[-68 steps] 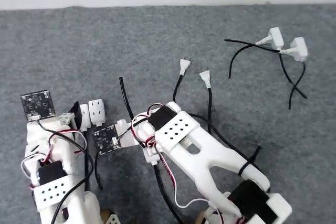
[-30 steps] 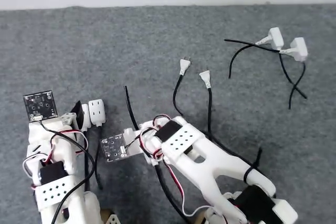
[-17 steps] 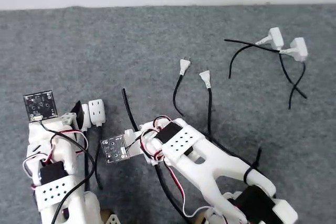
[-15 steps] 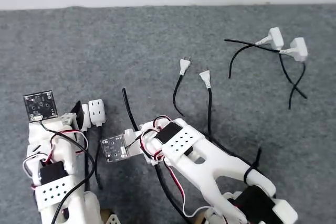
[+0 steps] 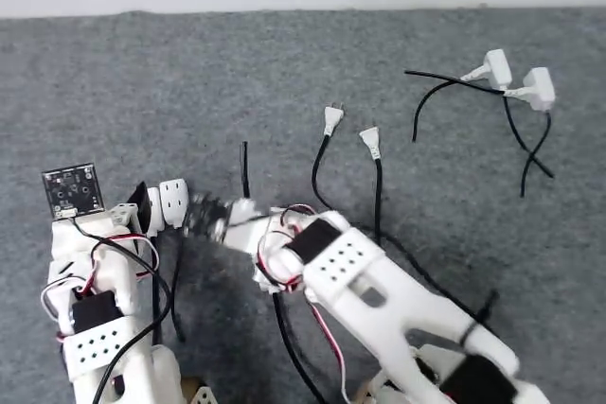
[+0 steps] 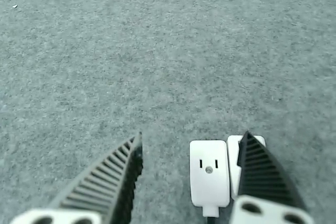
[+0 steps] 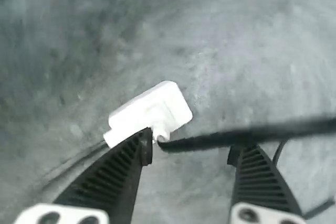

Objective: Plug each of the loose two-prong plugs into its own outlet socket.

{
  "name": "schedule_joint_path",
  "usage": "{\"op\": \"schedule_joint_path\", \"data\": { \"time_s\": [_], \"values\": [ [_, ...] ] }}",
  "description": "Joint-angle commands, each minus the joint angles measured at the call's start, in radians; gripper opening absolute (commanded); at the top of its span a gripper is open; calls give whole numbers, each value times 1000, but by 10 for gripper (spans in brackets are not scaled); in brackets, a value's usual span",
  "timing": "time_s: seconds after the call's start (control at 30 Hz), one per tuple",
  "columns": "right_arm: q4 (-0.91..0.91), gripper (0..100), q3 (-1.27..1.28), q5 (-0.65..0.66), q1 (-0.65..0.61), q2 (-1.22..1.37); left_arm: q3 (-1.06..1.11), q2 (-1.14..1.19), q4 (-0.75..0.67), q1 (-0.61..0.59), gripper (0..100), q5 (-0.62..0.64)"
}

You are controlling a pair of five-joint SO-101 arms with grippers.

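Flanking an unplugged outlet socket, left fingers gape.

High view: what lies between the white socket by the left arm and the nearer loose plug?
In the high view, a length of black cable lies on the grey carpet between the socket and the plug.

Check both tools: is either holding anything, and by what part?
Left tool holds nothing: it is open, with a socket lying between its fingers. Right tool is open too; a black cable crosses it, grip cannot be told.
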Motion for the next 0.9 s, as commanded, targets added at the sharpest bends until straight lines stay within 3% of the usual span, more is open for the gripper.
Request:
{"op": "schedule_joint_path", "data": {
  "time_s": [0.0,0.13,0.27,0.5,0.87],
  "values": [
    [27,233,-41,-361,-13,-117,-5,3,-35,9,288,-9],
    [30,233,-11,-672,-35,-117,-5,5,-35,9,288,-9],
    [27,232,60,-804,-76,-117,-5,5,-35,9,288,-9],
    [21,233,161,-859,-145,-117,-5,5,-35,9,288,-9],
    [-251,231,311,-856,-148,-117,-5,5,-34,9,288,-9]
  ]
}}
